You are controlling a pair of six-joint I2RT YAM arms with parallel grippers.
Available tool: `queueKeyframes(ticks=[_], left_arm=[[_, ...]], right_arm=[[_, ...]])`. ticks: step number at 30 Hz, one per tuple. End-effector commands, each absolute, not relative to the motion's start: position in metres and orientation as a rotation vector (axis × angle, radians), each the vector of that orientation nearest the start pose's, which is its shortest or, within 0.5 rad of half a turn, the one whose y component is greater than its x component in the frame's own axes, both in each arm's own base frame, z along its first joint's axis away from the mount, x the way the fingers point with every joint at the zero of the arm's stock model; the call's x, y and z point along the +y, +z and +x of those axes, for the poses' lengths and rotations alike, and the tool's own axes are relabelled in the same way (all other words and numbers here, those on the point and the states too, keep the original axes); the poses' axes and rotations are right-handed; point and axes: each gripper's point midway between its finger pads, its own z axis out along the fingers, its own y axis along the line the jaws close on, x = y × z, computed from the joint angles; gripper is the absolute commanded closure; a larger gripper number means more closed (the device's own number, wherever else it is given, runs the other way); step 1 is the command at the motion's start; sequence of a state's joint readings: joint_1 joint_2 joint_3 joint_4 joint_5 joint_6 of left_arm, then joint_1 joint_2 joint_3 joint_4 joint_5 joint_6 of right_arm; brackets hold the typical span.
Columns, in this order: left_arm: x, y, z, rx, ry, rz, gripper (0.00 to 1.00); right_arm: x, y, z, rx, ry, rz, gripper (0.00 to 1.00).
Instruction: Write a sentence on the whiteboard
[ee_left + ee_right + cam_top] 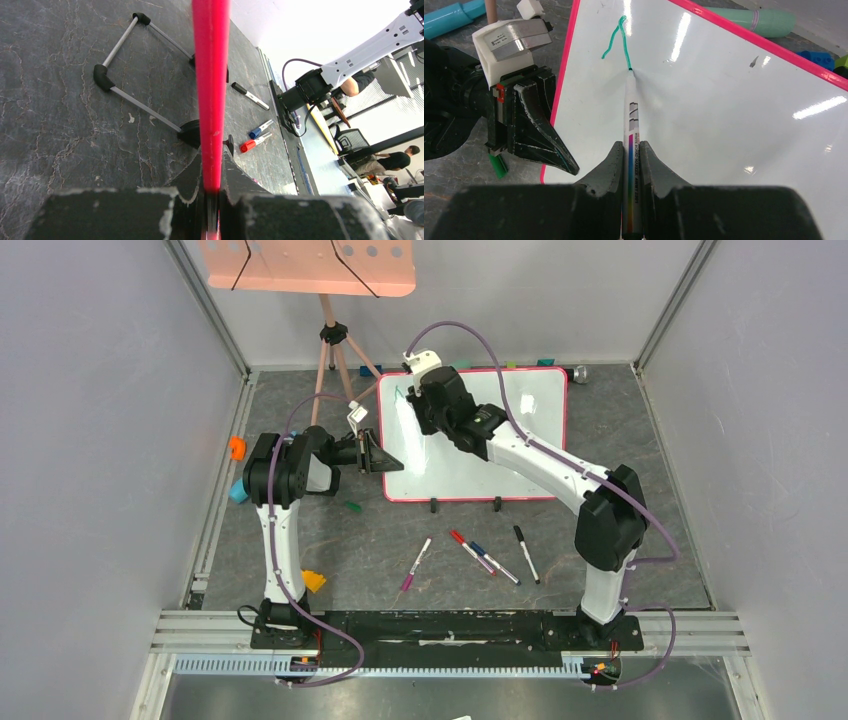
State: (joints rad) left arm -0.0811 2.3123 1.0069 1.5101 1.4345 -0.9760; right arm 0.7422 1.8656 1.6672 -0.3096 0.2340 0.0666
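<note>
The whiteboard [500,455] stands tilted at the back of the mat, a glossy white panel [724,125] in a pink frame [211,75]. My left gripper [212,165] is shut on the frame's left edge [381,455]. My right gripper [629,150] is shut on a white marker [630,115], and the marker's tip touches the board near its top left corner. Of the sentence, a single short curved green stroke [616,37] shows, ending at the tip. The right gripper [430,400] hovers over that corner in the top view.
Several loose markers lie in front of the board: purple [416,562], red [463,544], blue [494,563], black [526,554]. A green cap [352,506] lies by the left gripper. A salmon tray on a tripod [300,265] stands at the back left. Small orange [237,447] and teal [238,491] items sit at the left wall.
</note>
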Motion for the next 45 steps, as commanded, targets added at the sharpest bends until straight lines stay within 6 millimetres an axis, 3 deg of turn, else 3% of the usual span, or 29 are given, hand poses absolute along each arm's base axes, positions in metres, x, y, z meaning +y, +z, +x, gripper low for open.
queueKeyframes(ticks=[1, 19, 24, 33, 39, 45], left_arm=[[-0.213, 0.071, 0.380, 1.675, -1.674, 0.689, 0.98], [-0.213, 0.071, 0.380, 1.674, -1.673, 0.690, 0.98], [-0.213, 0.071, 0.380, 1.674, -1.672, 0.688, 0.98], [-0.213, 0.071, 0.380, 1.674, -1.672, 0.688, 0.98], [-0.213, 0.071, 0.380, 1.675, -1.674, 0.688, 0.98], [-0.213, 0.071, 0.380, 1.674, -1.674, 0.688, 0.98]], right_arm=[[0.330, 0.243, 0.438, 1.962, 0.219, -0.496, 1.00], [0.337, 0.251, 0.463, 1.946, 0.241, -0.464, 1.00], [0.340, 0.266, 0.464, 1.916, 0.268, -0.468, 1.00], [0.347, 0.299, 0.437, 1.803, 0.398, -0.556, 1.00], [0.336, 0.295, 0.430, 1.812, 0.376, -0.556, 1.00], [0.327, 0.278, 0.426, 1.858, 0.335, -0.558, 1.00]])
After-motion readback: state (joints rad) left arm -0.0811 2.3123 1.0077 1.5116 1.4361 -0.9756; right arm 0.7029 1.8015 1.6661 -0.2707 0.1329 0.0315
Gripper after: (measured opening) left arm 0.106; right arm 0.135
